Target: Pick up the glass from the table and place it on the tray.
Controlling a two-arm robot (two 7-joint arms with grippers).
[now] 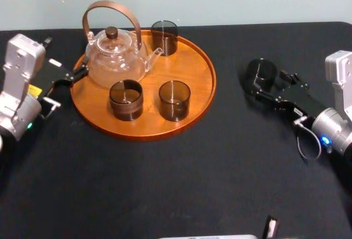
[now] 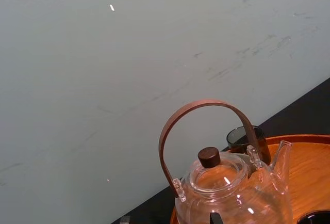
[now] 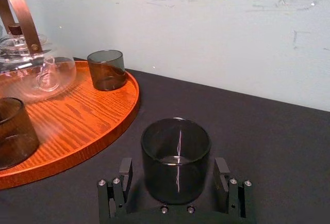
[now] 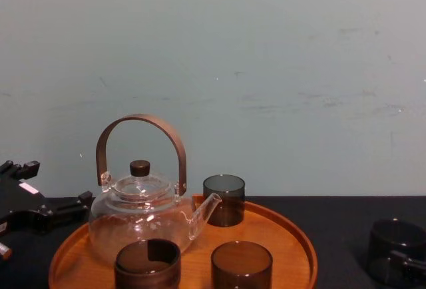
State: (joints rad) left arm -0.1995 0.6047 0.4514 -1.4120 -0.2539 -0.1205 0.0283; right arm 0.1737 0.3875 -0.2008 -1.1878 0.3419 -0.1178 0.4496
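Black tabletop (image 1: 165, 184), frame right: our right end effector (image 1: 267, 82) gapes around the glass (image 1: 260, 71), probably not touching; left end effector (image 1: 69, 87) gapes beside the tray (image 1: 190, 63).

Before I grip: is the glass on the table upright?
Upright: the glass stands rim up on the table, inside the open right gripper.

Four glasses (image 1: 164, 37) (image 1: 126, 99) (image 1: 174, 100) (image 1: 261, 74), one teapot (image 1: 114, 57), one tray (image 1: 198, 68), one table (image 1: 165, 184) are showing.
Three glasses are standing on the tray with the teapot; the fourth is standing on the table, right.
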